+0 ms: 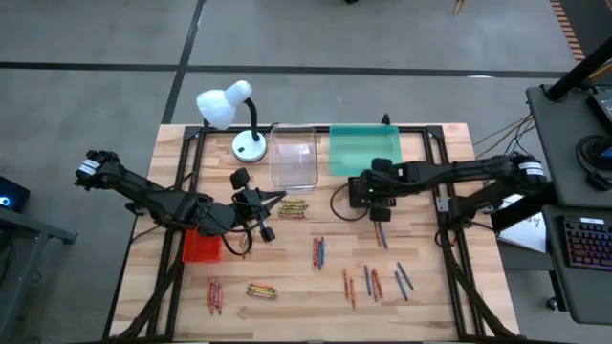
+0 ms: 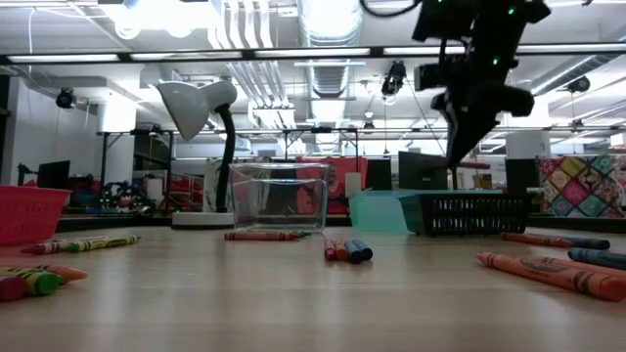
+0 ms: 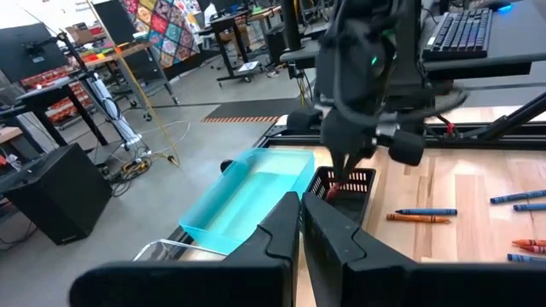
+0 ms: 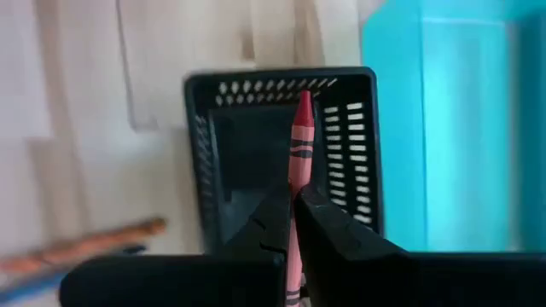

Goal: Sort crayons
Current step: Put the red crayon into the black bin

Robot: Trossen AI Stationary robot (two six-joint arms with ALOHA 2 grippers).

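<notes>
My right gripper (image 1: 371, 198) is shut on a red crayon (image 4: 301, 136) above the black slotted tray (image 4: 256, 145); the left wrist view shows it there too (image 3: 341, 175). My left gripper (image 1: 277, 203) is shut and hovers at mid-table, beside a small pile of crayons (image 1: 293, 207); its fingers (image 3: 300, 223) show nothing between them. Other crayons lie flat in small groups on the near half of the table (image 1: 318, 250), (image 1: 260, 289), (image 1: 213, 294), (image 1: 375, 282). My right gripper pinches the red crayon's wrapped shaft (image 4: 296, 192) between its two fingers. The crayon lies along the fingers, and its pointed tip (image 4: 304, 101) sticks out past them. The fingers come from above, pointing down. The crayon is lifted clear, tip toward the black tray.
A teal tray (image 1: 365, 151) stands just beyond the black tray and a clear tray (image 1: 294, 158) to its left. A white desk lamp (image 1: 229, 105) is at the far left. A red tray (image 1: 202, 247) sits under my left arm. Dark rails edge the table.
</notes>
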